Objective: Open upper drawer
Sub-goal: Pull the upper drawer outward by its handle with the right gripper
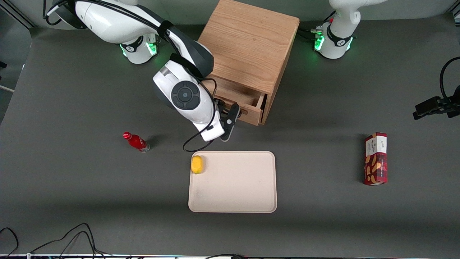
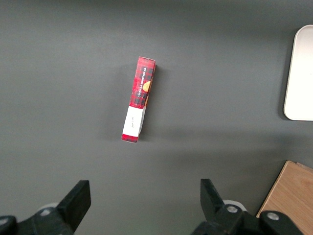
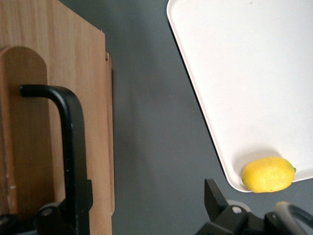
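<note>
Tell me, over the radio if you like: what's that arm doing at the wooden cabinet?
Gripper open at upper drawer's front, one finger by black handle. Drawer partly out. Tray and lemon lie nearer the front camera, apart from it.

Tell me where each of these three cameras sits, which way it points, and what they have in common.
Front view: high above the table, looking down at both arms; the gripper is at the pulled-out upper drawer of the cabinet.
Left wrist view: on the parked arm, looking down at the snack box; its own fingers show.
Right wrist view: on the working arm, looking down its open fingers at the drawer's black handle and the lemon on the tray.
Shared: tray, cabinet wood and table appear in all three views.
</note>
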